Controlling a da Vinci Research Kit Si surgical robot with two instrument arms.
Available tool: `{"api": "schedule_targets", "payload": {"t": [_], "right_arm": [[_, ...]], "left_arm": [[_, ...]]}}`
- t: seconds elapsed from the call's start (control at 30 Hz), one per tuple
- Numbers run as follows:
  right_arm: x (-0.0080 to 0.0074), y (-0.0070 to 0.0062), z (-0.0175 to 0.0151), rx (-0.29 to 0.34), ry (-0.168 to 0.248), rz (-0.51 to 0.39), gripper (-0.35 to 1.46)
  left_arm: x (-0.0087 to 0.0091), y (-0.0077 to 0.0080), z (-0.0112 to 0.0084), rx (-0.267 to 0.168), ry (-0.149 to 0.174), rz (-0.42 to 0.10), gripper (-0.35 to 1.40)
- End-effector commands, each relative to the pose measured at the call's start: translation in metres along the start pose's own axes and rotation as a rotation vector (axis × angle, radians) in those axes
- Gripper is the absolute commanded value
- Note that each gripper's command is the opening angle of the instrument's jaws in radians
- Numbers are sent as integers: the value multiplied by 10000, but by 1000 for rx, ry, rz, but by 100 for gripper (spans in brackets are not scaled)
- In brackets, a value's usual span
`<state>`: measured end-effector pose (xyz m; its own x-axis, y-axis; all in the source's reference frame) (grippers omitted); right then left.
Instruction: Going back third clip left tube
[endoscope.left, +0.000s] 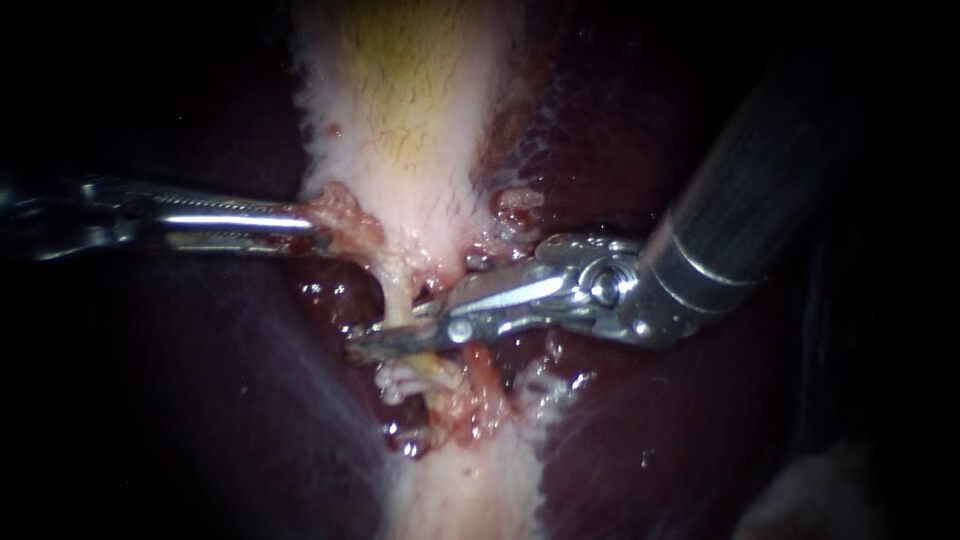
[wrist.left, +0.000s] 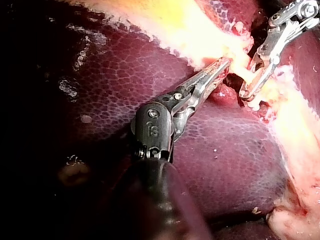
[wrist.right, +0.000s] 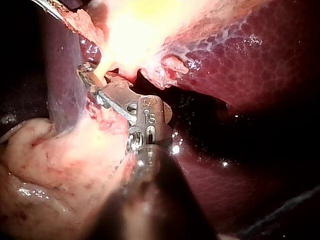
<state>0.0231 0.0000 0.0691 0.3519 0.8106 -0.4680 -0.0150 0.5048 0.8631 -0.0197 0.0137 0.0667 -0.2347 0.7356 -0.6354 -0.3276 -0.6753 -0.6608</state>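
Observation:
The pale gallbladder narrows down to a thin pale left tube, with a reddish tube to its right. My right instrument comes in from the upper right. Its slim jaws stand a little apart across the left tube, which lies between them. The same jaws show from the side in the left wrist view and the right wrist view. My left instrument is shut on pink tissue at the gallbladder's lower left edge, also seen from its own arm. I cannot make out a clip clearly.
Dark red liver lies on both sides of the gallbladder and under both shafts. Ragged pink and white tissue surrounds the tubes below the jaws. Pale fatty tissue lies beside my right instrument's shaft.

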Motion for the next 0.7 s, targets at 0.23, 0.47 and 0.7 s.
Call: {"api": "schedule_targets", "payload": {"t": [0.23,0.47,0.7], "right_arm": [[-1,-4,2,14,-4,0,-22],[-2,0,15,43,58,-38,49],[-12,12,18,40,64,-128,50]], "left_arm": [[0,0,-1,-1,0,1,-35],[-1,0,-2,-2,0,1,-35],[-1,-1,-3,-6,-1,1,-35]]}}
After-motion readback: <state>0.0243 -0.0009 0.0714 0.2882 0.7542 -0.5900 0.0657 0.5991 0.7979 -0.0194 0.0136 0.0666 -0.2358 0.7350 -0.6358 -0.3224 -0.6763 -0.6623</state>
